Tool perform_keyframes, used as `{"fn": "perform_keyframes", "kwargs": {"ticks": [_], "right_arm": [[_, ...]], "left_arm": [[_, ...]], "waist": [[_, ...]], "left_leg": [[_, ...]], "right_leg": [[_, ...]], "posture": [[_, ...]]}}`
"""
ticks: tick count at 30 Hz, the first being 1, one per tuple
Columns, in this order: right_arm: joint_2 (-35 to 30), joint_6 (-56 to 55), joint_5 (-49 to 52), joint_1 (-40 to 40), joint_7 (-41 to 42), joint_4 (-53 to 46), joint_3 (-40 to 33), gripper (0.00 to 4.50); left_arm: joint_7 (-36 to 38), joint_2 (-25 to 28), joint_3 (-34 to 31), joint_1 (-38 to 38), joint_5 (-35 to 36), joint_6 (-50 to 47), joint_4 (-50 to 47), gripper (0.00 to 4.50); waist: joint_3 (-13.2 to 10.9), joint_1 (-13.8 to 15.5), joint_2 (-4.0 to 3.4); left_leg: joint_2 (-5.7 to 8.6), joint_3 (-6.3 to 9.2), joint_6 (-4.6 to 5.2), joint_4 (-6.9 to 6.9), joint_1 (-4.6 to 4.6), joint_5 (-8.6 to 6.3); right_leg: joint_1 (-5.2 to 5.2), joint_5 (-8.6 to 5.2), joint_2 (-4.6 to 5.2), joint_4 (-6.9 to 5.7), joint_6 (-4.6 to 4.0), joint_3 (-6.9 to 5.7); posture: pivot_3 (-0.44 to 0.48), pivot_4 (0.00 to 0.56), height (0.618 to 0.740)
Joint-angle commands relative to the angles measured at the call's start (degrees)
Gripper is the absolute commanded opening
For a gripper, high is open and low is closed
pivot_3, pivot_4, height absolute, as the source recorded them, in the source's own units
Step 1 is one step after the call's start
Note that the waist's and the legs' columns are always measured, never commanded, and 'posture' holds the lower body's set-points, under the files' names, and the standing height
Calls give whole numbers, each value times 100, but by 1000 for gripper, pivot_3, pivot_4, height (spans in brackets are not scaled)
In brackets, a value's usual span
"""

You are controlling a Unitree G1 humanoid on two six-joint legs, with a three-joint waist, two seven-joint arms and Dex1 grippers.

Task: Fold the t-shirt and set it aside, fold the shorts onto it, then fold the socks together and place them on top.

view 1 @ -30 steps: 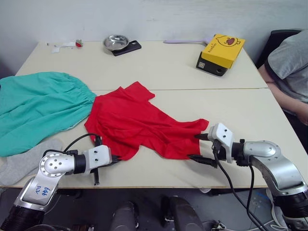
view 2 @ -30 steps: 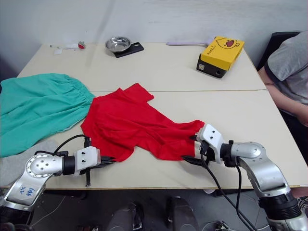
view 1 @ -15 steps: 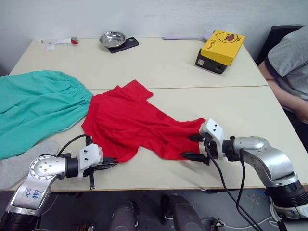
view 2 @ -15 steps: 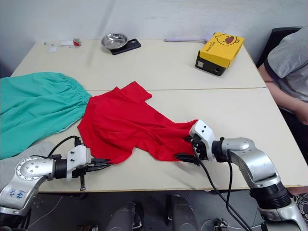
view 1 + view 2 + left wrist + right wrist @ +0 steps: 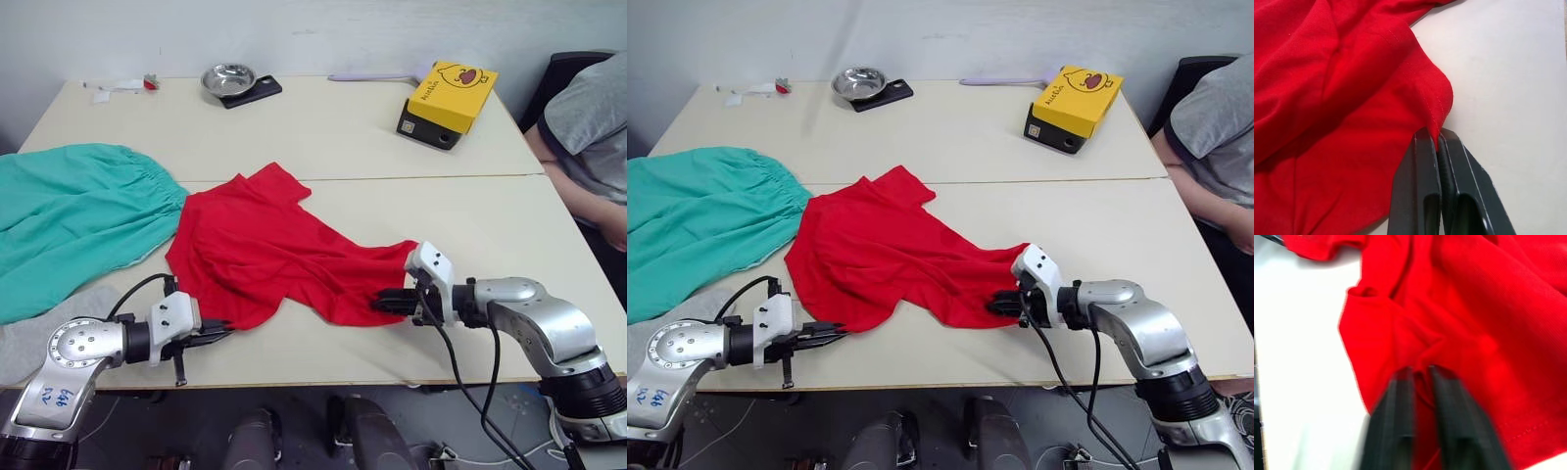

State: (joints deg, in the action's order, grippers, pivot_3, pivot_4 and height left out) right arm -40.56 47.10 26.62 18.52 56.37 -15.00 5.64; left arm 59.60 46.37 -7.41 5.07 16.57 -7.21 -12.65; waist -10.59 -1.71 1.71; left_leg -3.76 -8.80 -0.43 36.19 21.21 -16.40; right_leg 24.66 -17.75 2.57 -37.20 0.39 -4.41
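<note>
Both my arms lie low on the table (image 5: 490, 225); my left jaws (image 5: 1438, 144) pinch the t-shirt (image 5: 265, 250) hem and my right jaws are closing on the cloth; it stretches slantwise between them.

The scene is viewed from above and behind by two head cameras, angled forward and down over the pale beige table (image 5: 411, 137). Nearly the same area is covered by both. Each wrist camera is aimed along its own black fingers, very close to the crumpled bright red cloth t-shirt (image 5: 1327, 98).
</note>
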Motion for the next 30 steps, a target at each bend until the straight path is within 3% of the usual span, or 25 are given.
{"fn": "perform_keyframes", "kwargs": {"ticks": [1, 9, 22, 26, 30], "right_arm": [[-271, -540, 195, -169, 428, -206, -409, 26], [-896, -2973, 61, -1292, 2007, -4, -1072, 26], [-1381, -4642, -142, -2907, 2993, 92, -1530, 26], [-1836, -5062, -494, -3136, 3373, 319, -1404, 26], [-2100, -5524, -1023, -2833, 3307, 828, -1125, 26]], "left_arm": [[95, 109, -306, 26, 225, 15, -17, 0], [896, 581, -1161, 997, 1120, -673, -371, 0], [1394, 852, -1731, 2500, 1456, -1549, -1161, 0], [1507, 1060, -1702, 2605, 1538, -1961, -1172, 0], [1657, 1293, -1550, 2291, 1589, -2215, -1016, 0]], "waist": [[0, 9, 0], [-2, -1, 3], [-8, 11, 13], [-10, 17, 11], [-13, 15, 21]], "left_leg": [[0, 0, 0, 1, 0, 0], [-2, -1, -2, -8, 1, -7], [-1, 1, 5, 1, -5, -7], [0, 1, 6, 7, -5, -6], [1, 4, -3, 15, -5, -10]], "right_leg": [[0, 0, 0, 0, 0, 0], [-2, -3, -7, 17, 4, -4], [-13, -6, -6, 30, 0, -1], [-13, -9, -7, 31, -4, 0], [-16, -6, -6, 39, -10, -1]], "posture": [[0, 150, 740], [0, 150, 740], [0, 150, 740], [0, 150, 740], [0, 150, 740]]}}
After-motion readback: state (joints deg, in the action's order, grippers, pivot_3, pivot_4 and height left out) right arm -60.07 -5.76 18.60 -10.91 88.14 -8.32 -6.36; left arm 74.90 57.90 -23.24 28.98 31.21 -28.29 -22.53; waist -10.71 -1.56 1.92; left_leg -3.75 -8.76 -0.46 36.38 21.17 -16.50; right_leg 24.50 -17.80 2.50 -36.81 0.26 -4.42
